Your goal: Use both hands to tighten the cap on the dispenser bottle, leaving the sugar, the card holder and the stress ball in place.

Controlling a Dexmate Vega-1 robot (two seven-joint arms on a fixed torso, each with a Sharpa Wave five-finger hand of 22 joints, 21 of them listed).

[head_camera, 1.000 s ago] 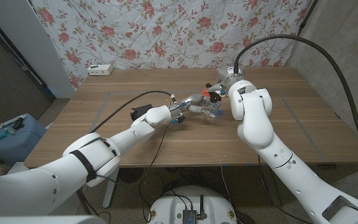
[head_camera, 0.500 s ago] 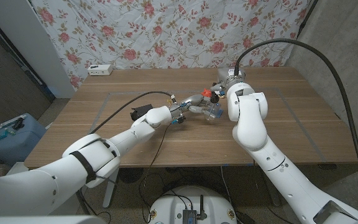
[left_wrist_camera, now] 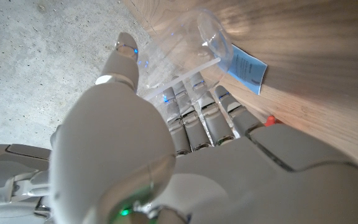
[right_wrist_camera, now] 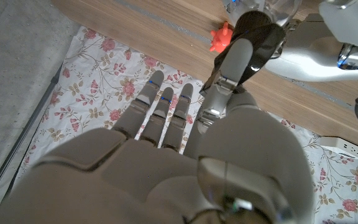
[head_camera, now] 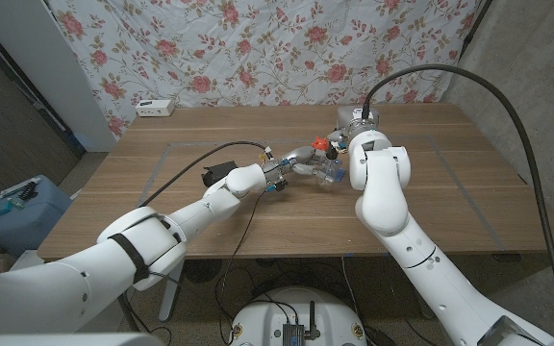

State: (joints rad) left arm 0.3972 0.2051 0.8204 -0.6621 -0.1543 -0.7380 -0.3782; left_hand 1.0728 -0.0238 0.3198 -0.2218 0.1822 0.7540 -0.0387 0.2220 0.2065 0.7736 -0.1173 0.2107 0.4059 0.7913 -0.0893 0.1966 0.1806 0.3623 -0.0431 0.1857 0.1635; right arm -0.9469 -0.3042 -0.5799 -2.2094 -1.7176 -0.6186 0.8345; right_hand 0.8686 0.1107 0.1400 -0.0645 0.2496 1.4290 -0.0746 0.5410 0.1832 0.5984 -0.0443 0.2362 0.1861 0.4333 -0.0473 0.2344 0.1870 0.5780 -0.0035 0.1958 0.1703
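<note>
My left hand (head_camera: 291,165) reaches over the middle of the table and grips the clear dispenser bottle (head_camera: 329,173). In the left wrist view its thumb and fingers (left_wrist_camera: 197,99) wrap the clear bottle (left_wrist_camera: 185,50). My right hand (right_wrist_camera: 185,155) is at the bottle's top, mostly hidden behind its own forearm in the head view. In the right wrist view its thumb tip touches the black cap (right_wrist_camera: 261,25), while three of the other fingers (right_wrist_camera: 163,109) stretch straight, away from the cap. A red spiky stress ball (right_wrist_camera: 219,38) lies on the wood just beyond the cap.
A blue-printed packet (left_wrist_camera: 247,67) lies on the table beside the bottle. A white power strip (head_camera: 155,107) sits at the table's (head_camera: 450,192) far left edge. A floral cloth hangs behind. My left arm's black cable (head_camera: 229,147) loops over the wood.
My right forearm has rolled and shifted slightly left over the bottle's top. The left hand and the bottle have stayed where they were.
</note>
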